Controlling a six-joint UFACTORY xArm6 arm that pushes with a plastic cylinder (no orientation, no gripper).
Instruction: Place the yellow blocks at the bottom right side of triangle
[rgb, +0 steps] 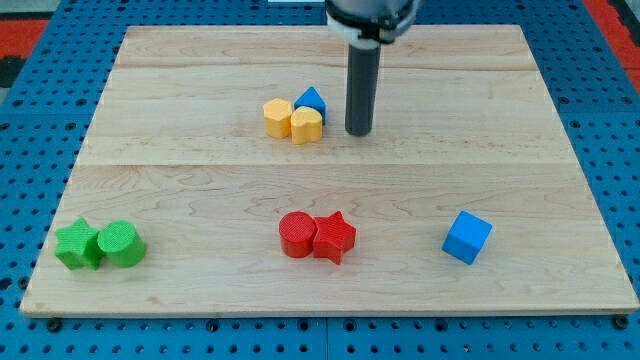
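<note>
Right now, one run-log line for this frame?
my tip: right of blue triangle, apart | two yellow blocks: touching triangle's left/bottom-left | task: not done

No text, label, brand, number or sign can be read anywhere, neither on the wooden board (330, 170) nor on any of the coloured blocks.

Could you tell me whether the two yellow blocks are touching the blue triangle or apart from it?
Touching, it seems: the yellow blocks sit against the blue triangle with no gap visible. My tip stands apart, right of them.
</note>
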